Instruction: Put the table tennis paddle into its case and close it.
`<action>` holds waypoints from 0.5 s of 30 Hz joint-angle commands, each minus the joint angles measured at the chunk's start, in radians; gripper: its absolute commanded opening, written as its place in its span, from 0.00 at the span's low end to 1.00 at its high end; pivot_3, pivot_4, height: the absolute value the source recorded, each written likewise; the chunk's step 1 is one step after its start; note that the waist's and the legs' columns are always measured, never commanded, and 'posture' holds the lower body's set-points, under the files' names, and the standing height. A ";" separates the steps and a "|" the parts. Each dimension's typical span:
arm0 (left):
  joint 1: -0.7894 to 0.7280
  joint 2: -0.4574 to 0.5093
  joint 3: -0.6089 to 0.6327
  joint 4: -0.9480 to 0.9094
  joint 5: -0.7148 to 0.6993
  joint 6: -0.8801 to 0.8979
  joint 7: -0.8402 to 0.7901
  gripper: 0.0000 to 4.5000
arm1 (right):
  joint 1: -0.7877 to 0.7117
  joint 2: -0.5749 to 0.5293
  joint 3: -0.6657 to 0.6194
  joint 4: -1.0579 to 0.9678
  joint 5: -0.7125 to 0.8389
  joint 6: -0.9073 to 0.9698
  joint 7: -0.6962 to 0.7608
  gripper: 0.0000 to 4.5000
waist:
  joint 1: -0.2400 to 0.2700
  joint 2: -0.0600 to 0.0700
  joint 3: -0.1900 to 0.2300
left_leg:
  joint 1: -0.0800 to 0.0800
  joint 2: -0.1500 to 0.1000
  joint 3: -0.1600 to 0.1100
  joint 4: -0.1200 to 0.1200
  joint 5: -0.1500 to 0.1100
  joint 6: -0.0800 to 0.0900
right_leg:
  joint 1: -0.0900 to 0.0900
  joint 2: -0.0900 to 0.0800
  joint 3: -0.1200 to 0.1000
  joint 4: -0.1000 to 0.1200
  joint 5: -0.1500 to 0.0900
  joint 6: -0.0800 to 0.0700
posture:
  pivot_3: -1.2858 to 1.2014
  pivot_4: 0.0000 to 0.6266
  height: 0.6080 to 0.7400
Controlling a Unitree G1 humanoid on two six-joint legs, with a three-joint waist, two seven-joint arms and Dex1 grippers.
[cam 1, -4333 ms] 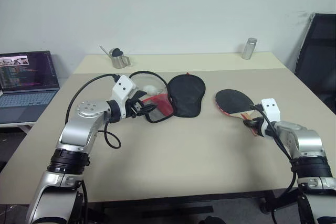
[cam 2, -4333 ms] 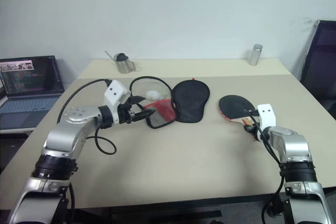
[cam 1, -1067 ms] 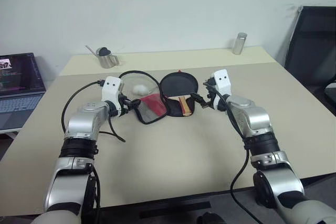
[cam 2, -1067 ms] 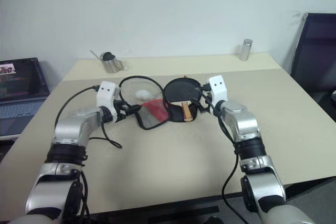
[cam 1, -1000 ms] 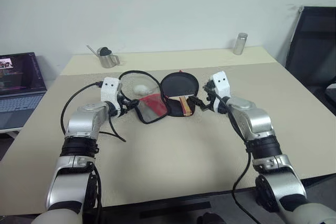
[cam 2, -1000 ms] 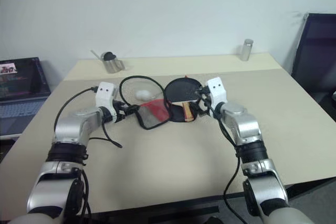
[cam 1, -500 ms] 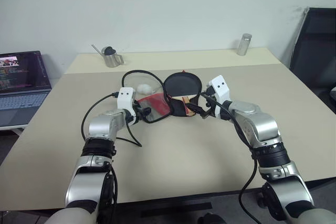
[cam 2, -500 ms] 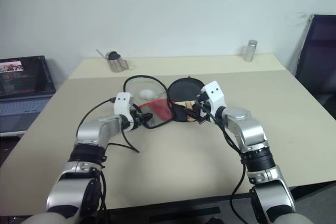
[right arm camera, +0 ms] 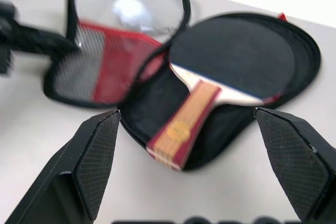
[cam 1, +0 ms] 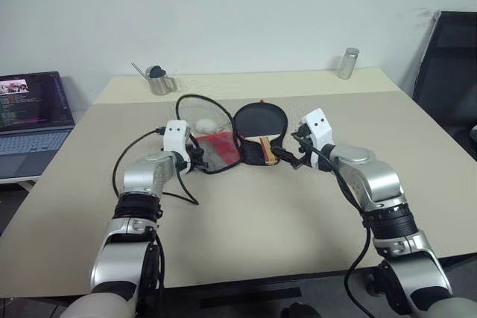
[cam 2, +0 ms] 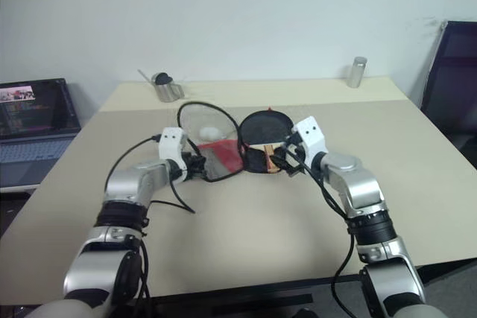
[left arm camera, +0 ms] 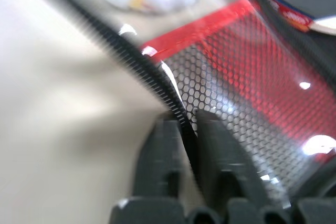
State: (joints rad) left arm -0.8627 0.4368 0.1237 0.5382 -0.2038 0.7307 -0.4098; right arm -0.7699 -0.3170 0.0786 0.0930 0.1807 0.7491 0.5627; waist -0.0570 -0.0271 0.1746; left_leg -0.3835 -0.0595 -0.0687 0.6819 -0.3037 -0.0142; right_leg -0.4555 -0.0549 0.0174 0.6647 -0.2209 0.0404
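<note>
My left gripper (left arm camera: 181,129) is clenched on the black piped rim of the case's open flap, the edge pinched between my two black fingers (left arm camera: 160,156). The case (right arm camera: 210,114), a paddle-shaped soft cover of black fabric, lies unzipped on the pale beige table (cam 1: 246,214); its flap, clear at the top with a red band and black mesh pocket below, stands tilted up from the table at my left. Through the clear part a small white roundish object (right arm camera: 128,8) shows (I cannot tell what it is).

The table tennis paddle (right arm camera: 220,72), with its round black rubber blade and pale wooden handle striped in red and yellow, lies inside the black half of the case. Its handle points toward me, the butt reaching the case's near edge.

My right gripper (right arm camera: 194,171) is released, its ribbed black fingers (right arm camera: 97,156) spread wide and hovering just short of the handle's end, touching nothing.

At the table's far edge stand a small metal watering can with a long spout (cam 1: 158,81) on the left and a silver cylindrical canister (cam 1: 346,63) on the right. An open laptop (cam 1: 33,113) sits on a lower surface to my left, and a black chair (cam 1: 447,65) stands at my right.
</note>
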 commanded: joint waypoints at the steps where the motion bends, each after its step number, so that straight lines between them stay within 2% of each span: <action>1: 0.007 0.059 0.006 -0.143 -0.011 0.033 -0.037 0.00 | -0.008 -0.026 -0.019 -0.065 0.022 0.007 0.016 1.00 | -0.001 0.000 0.000 | 0.000 0.000 0.000 0.000 0.000 0.000 | 0.000 0.000 0.000 0.000 0.000 0.000 | 0.52 0.24 1.00; 10: 0.080 0.157 0.002 -0.368 -0.039 0.149 -0.089 0.00 | 0.005 -0.068 -0.012 -0.104 0.039 0.036 0.053 1.00 | -0.002 0.000 0.000 | 0.000 0.000 0.000 0.000 0.000 0.000 | 0.000 0.000 0.000 0.000 0.000 0.000 | 0.52 0.24 1.00; 15: 0.075 0.127 0.002 -0.410 -0.047 0.171 -0.053 0.00 | 0.024 -0.093 0.001 -0.136 0.058 0.053 0.079 1.00 | 0.003 0.000 0.000 | 0.000 0.000 0.000 0.000 0.000 0.000 | 0.000 0.000 0.000 0.000 0.000 0.000 | 0.52 0.24 1.00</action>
State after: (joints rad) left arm -0.7671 0.5646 0.1155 0.1889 -0.2445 0.8972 -0.4749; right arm -0.7467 -0.3987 0.0798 0.0044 0.2211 0.7995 0.6278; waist -0.0537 -0.0271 0.1746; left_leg -0.3834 -0.0593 -0.0688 0.6817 -0.3037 -0.0142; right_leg -0.4552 -0.0548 0.0174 0.6645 -0.2209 0.0404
